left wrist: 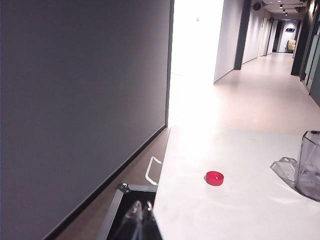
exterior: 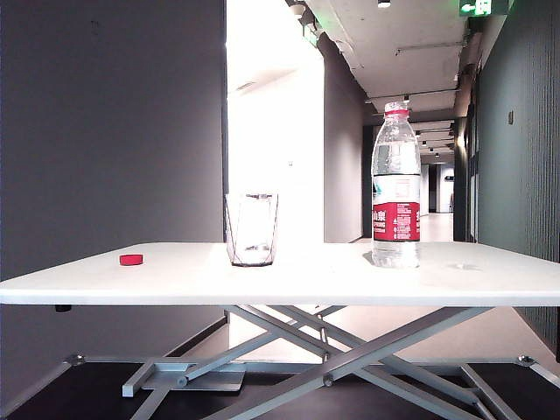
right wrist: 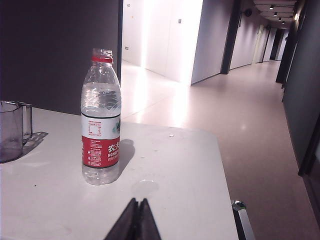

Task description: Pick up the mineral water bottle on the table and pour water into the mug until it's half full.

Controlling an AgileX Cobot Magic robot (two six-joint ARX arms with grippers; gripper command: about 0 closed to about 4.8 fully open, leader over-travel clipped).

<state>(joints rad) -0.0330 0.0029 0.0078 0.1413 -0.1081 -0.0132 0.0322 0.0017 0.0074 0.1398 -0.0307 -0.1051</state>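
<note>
Right gripper (right wrist: 135, 220) shut, empty, short of mineral water bottle (right wrist: 101, 120); left gripper (left wrist: 141, 220) shut, empty. Risk: uncapped bottle spills if squeezed, missing mug (exterior: 252, 229).

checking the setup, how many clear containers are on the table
2: the bottle stands uncapped on the table's right side, the glass near the middle. None seems hidden.

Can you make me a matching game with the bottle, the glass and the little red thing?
Things:
1. bottle
2. mug
3. red cap
4. right end effector

Descriptions:
A. lying flat, on the left of the table
B. shut, in front of the bottle, on the near side
C. open on top, red label
D. clear, empty, between the other two

Pairs: 1-C, 2-D, 3-A, 4-B
</note>
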